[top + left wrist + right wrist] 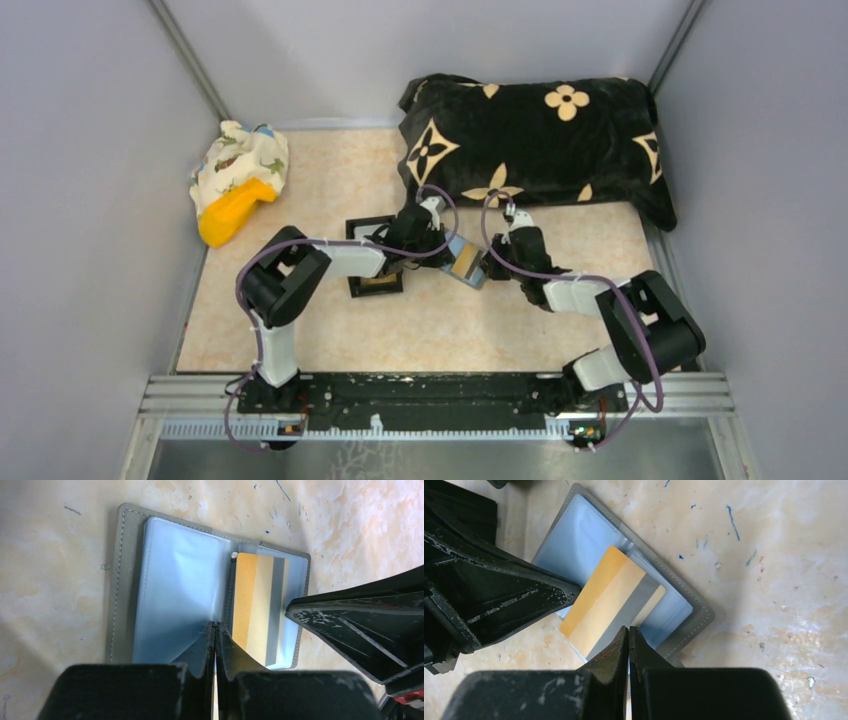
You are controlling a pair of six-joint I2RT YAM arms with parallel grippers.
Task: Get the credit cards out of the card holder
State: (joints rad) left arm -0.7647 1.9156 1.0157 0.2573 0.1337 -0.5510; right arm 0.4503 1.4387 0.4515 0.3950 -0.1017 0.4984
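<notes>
Card holder [165,590]: soft, lying open.
Credit card [609,600]: judged stiff, slick; seven-o'clock edge best gripped.
Left tool [215,627], right tool [629,630]: both pressed together.

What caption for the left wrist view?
Open card holder, orange-and-grey card in one pocket; left hand shut at the fold, right hand at the card's edge.

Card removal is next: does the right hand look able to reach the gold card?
Probably yes: the card holder lies open, the right hand sits at the gold card, the left hand beside it.
</notes>
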